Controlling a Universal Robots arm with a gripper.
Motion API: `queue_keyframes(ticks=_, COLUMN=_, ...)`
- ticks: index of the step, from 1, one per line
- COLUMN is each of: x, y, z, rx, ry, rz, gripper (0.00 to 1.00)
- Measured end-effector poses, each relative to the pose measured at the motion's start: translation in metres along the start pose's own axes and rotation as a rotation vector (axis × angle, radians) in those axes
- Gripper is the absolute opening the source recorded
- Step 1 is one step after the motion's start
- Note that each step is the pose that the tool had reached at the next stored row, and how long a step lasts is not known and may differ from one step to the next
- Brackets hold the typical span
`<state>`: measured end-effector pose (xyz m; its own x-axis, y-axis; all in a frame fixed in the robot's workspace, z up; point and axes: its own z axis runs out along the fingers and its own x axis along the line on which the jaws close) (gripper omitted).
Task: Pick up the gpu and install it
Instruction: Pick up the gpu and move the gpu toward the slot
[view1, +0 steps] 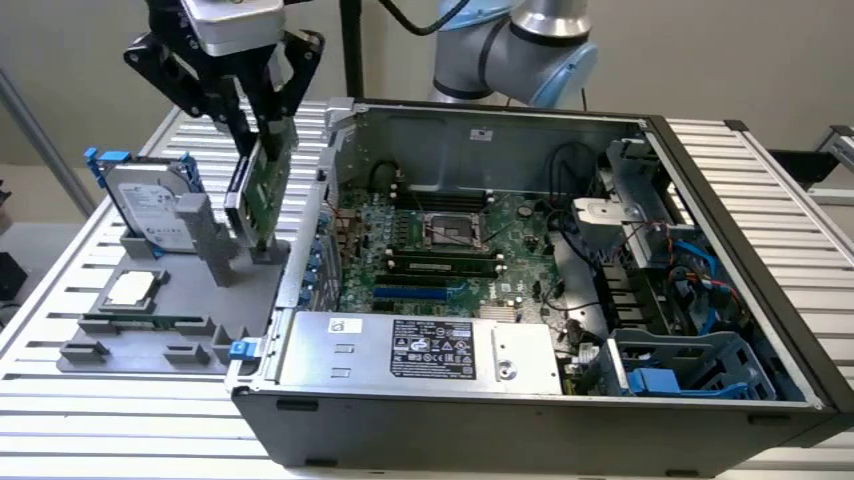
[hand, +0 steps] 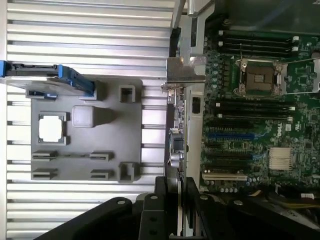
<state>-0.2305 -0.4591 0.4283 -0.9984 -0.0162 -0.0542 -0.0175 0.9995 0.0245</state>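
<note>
The gpu (view1: 263, 190) is a thin card with a green board face, and it hangs upright from my gripper (view1: 267, 135), which is shut on its top edge. It is lifted over the side of the grey holder tray (view1: 147, 335) nearest the case, just outside the open computer case's wall (view1: 310, 215). From the wrist, the gpu (hand: 175, 145) shows edge-on with its silver bracket (hand: 186, 69) at the far end. There my gripper (hand: 175, 192) clamps it from both sides, and the tray's two upright slots (hand: 127, 93) stand empty.
A silver hard drive in a blue frame (view1: 147, 205) stands on the tray, with a square CPU chip (view1: 130, 288) lying nearby. Inside the case are the motherboard (view1: 441, 250) with its blue slot (hand: 232, 135), the power supply (view1: 414, 350) and cables at the exterior view's right.
</note>
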Motion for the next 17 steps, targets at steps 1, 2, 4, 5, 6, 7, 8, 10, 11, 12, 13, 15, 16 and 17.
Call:
queue_keyframes(ticks=1, x=-0.005, y=-0.0008, z=-0.0045, rx=-0.0001, ry=0.0011, rz=0.0, gripper=0.0)
queue_keyframes(ticks=2, x=-0.01, y=-0.0013, z=-0.0086, rx=-0.0001, ry=0.002, rz=0.0, gripper=0.0)
queue_keyframes(ticks=4, x=-0.019, y=-0.0022, z=-0.0166, rx=-0.0003, ry=0.0041, rz=0.0, gripper=0.0)
queue_keyframes(ticks=5, x=-0.024, y=-0.0026, z=-0.0183, rx=-0.0004, ry=0.0048, rz=0.0, gripper=0.0)
queue_keyframes(ticks=6, x=-0.028, y=-0.003, z=-0.0189, rx=-0.0005, ry=0.0054, rz=0.0, gripper=0.0)
queue_keyframes(ticks=7, x=-0.033, y=-0.0034, z=-0.0189, rx=-0.0003, ry=0.0061, rz=0.0, gripper=0.0)
queue_keyframes(ticks=8, x=-0.037, y=-0.0038, z=-0.0187, rx=-0.0005, ry=0.0065, rz=0.0, gripper=0.0)
queue_keyframes(ticks=10, x=-0.046, y=-0.0044, z=-0.0182, rx=-0.0004, ry=0.0069, rz=0.0, gripper=0.0)
queue_keyframes(ticks=11, x=-0.051, y=-0.0046, z=-0.0177, rx=-0.0004, ry=0.007, rz=0.0, gripper=0.0)
queue_keyframes(ticks=12, x=-0.056, y=-0.0048, z=-0.0168, rx=-0.0004, ry=0.0071, rz=0.0, gripper=0.0)
queue_keyframes(ticks=13, x=-0.06, y=-0.0049, z=-0.0154, rx=-0.0004, ry=0.0072, rz=0.0, gripper=0.0)
queue_keyframes(ticks=15, x=-0.069, y=-0.0052, z=-0.0121, rx=-0.0001, ry=0.0073, rz=0.0, gripper=0.0)
queue_keyframes(ticks=16, x=-0.074, y=-0.0054, z=-0.0104, rx=-0.0001, ry=0.0073, rz=0.0, gripper=0.0)
queue_keyframes(ticks=17, x=-0.078, y=-0.0055, z=-0.0087, rx=0.0, ry=0.0073, rz=0.0, gripper=0.0)
